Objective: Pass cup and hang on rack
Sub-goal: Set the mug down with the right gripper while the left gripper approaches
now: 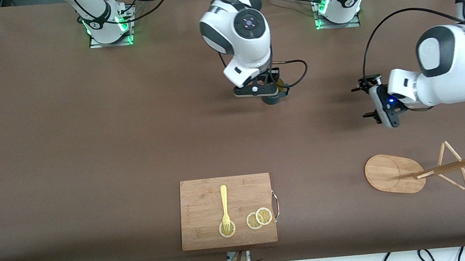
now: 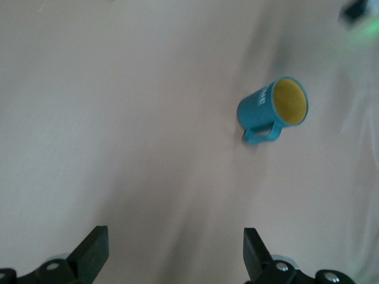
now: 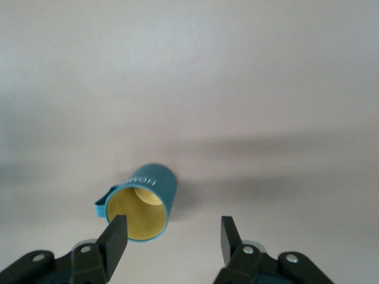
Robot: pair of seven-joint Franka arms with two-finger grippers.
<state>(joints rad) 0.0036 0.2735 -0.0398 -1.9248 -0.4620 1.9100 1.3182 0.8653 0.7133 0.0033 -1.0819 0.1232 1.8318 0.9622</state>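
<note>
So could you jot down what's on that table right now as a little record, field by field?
cup: teal mug with yellow inside, standing on the table below the right pincer
right pincer: open, high above the cup, not gripping it
left pincer: open, in the air toward the left arm's end, moving
rack: wooden mug tree, nearer the front camera, toward the left arm's end, nothing hung on it
cutting board: nearest the front camera, holding a yellow fork and lemon slices
</note>
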